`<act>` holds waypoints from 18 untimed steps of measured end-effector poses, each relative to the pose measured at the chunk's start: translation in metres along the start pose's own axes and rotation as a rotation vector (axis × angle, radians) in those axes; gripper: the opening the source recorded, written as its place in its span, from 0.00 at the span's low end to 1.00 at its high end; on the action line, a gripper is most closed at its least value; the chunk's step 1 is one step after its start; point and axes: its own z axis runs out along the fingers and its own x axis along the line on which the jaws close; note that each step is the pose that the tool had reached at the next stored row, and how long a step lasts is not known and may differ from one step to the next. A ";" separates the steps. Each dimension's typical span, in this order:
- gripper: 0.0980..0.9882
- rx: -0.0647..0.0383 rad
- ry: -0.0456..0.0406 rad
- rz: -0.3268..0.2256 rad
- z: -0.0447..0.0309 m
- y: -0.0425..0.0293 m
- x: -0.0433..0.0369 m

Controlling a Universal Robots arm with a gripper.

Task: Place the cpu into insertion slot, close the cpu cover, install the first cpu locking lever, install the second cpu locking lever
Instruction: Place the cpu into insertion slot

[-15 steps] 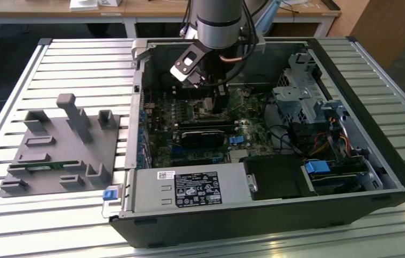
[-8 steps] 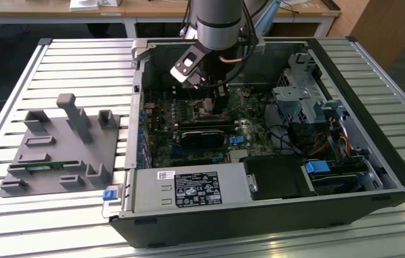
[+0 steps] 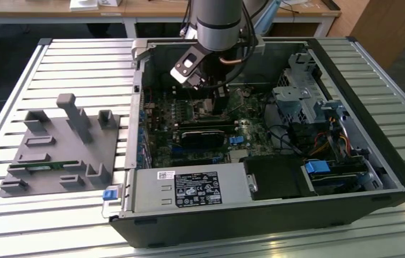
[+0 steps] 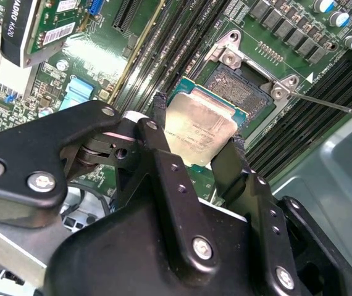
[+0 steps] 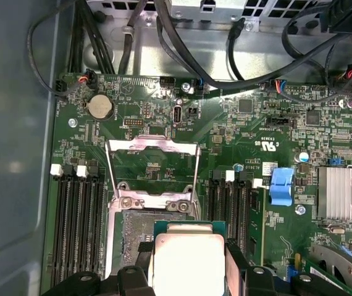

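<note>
One arm (image 3: 218, 21) is reaching almost straight down into the open case (image 3: 374, 161), which is lying on its side on the slatted surface (image 3: 59, 64). The wrist is sitting inside the far half of the case, over the green board (image 5: 163, 98).

The pincer (image 4: 198, 123) is gripping the cpu (image 4: 201, 126) by two opposite edges. One black finger (image 4: 159, 111) is pressing on each side, and the silver top is facing the wrist cameras.

The cpu is hanging at the slot (image 4: 243, 87), overlapping its near edge. Most of the dark pin field is showing uncovered. Whether the chip is touching the socket frame cannot be told.

The cover (image 5: 154, 146) is standing swung open, clear of the pin field, on the side of the slot away from the pincer. Green board is showing through its window.

Memory slots (image 5: 77, 228) are running along both sides of the slot.

On the exterior view's left, a grey fixture (image 3: 59, 145) is resting on the surface, just beside the case.
</note>
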 end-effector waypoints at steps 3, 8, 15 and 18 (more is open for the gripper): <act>0.50 0.000 -0.0002 0.000 0.0009 -0.0001 0.0006; 0.50 0.000 -0.0001 0.000 0.0021 -0.0001 0.0044; 0.50 0.000 -0.0001 0.000 0.0058 -0.0007 0.0112; 0.50 0.000 0.0001 0.000 0.0097 -0.0012 0.0140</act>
